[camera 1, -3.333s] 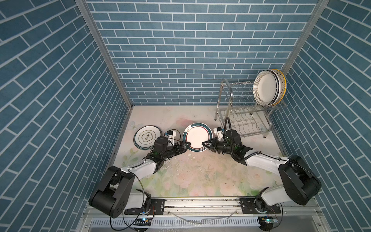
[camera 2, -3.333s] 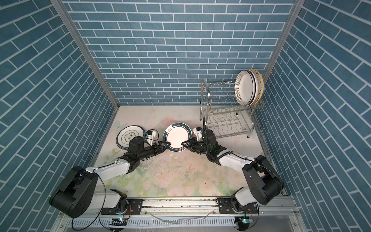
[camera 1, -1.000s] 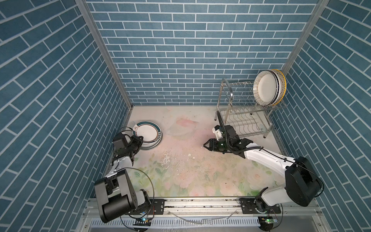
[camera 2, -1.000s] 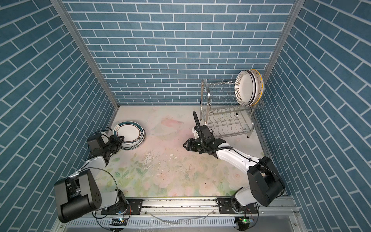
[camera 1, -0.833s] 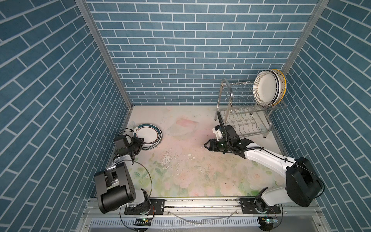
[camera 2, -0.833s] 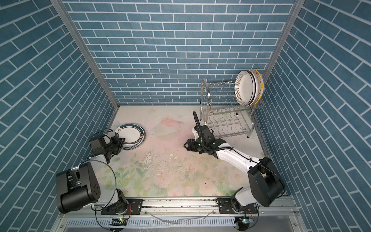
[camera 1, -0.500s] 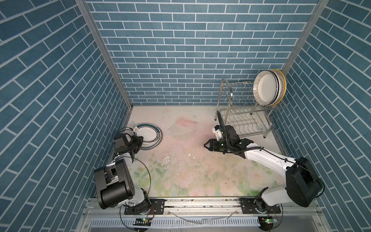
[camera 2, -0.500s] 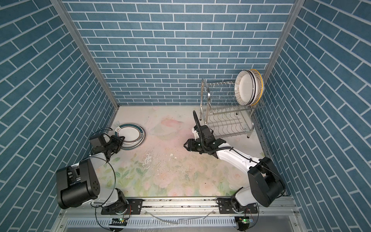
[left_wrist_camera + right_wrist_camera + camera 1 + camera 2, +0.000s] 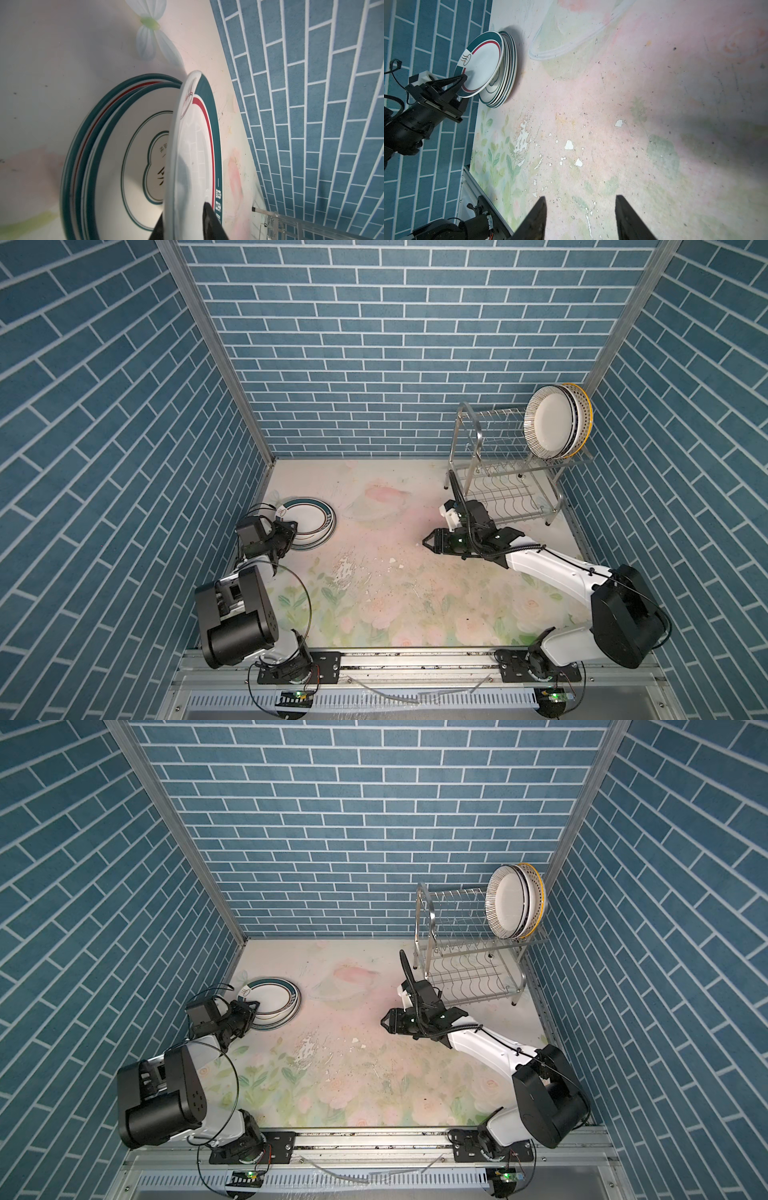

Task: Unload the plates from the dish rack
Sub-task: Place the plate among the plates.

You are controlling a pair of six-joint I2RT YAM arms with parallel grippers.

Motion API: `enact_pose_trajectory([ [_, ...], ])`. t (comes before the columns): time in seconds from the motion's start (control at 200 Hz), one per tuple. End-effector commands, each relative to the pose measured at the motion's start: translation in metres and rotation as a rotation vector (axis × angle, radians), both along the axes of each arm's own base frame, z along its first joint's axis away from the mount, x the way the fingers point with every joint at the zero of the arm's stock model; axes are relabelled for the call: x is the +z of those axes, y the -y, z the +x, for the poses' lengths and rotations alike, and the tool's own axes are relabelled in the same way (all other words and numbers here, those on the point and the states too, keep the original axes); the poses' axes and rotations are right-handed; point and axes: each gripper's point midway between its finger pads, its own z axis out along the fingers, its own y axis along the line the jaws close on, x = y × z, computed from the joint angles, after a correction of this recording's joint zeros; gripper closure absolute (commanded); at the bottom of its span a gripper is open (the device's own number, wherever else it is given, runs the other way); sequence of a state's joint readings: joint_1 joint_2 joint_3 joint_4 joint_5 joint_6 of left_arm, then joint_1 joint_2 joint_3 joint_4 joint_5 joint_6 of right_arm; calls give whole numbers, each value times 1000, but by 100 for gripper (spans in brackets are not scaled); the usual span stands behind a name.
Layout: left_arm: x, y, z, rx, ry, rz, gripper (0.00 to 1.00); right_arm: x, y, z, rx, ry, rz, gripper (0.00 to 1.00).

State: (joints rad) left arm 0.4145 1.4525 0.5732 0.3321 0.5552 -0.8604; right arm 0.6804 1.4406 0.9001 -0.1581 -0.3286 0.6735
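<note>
Over at the far left corner of the pale floral-printed table (image 9: 395, 605), my left pincer (image 9: 464, 78) has its black fingers (image 9: 209, 220) on either side of the rim of a round white plate with a teal and red band (image 9: 481, 64). That plate is tilted: the edge at the pincer is lifted, while the opposite edge leans on a low stack of white teal-rimmed plates (image 9: 316, 526) lying flat just beside the blue brick-patterned wall (image 9: 124, 448). In the left wrist view the rim sits between both fingers, but I cannot tell whether they clamp it or only bracket it. My right pincer (image 9: 580, 197) is spread, with only table showing between its fingers; it hovers over the middle of the table, well apart from the stack. Behind it, at the far right corner, stands the shiny two-tier steel wire dish rack (image 9: 498, 472), with several white plates (image 9: 548, 423) standing on edge at the right end of its upper tier.
</note>
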Motion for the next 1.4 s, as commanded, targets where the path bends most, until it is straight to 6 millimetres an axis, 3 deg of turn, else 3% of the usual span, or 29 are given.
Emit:
enact_pose_trajectory([
  [0.0, 8, -5, 3, 3, 9, 29, 66, -7, 6, -5, 13, 5, -23, 47],
  [0.78, -5, -20, -22, 17, -216, 147, 14, -3, 2, -3, 28, 10, -7, 47],
  [1.085, -28, -13, -15, -49, -304, 112, 16, -4, 4, -4, 29, 14, 6, 47],
  [1.395, -26, -5, -19, -82, -329, 151, 13, -11, 8, -3, 28, 2, 24, 47],
])
